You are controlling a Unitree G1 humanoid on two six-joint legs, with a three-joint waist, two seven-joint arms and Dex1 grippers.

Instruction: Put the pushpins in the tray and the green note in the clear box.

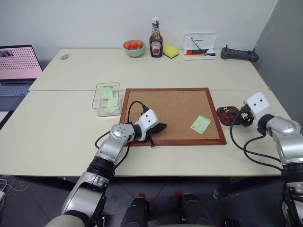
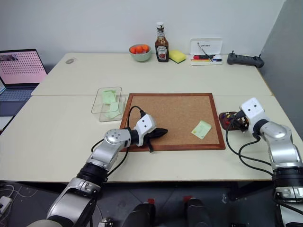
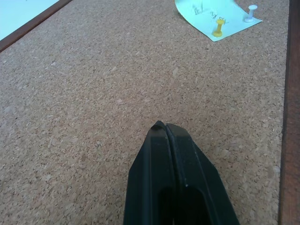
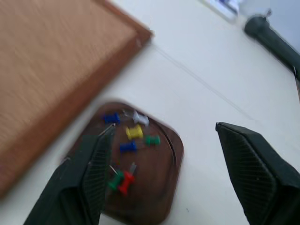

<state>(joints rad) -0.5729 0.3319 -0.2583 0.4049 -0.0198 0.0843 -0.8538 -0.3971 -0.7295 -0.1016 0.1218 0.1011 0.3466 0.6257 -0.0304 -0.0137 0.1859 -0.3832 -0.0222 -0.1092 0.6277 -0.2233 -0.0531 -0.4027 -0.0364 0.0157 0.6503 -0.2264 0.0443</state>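
A green note (image 1: 200, 124) lies on the right part of the cork board (image 1: 175, 106). In the left wrist view a yellow pushpin (image 3: 218, 28) stands in the note and a white pushpin (image 3: 251, 13) stands at its corner. My left gripper (image 1: 161, 126) rests shut and empty on the board's near left, well short of the note. The dark tray (image 4: 154, 187) sits just right of the board and holds several coloured pushpins (image 4: 133, 132). My right gripper (image 4: 165, 127) hovers open over the tray, holding nothing. The clear box (image 1: 107, 99), left of the board, contains green slips.
Along the back of the table stand a bowl of orange fruit (image 1: 134, 47), a ketchup bottle (image 1: 156, 40), a yellow sponge (image 1: 171, 51), a white pen tray (image 1: 199, 47) and a black controller (image 1: 240, 54). A laptop (image 1: 19, 64) sits at far left.
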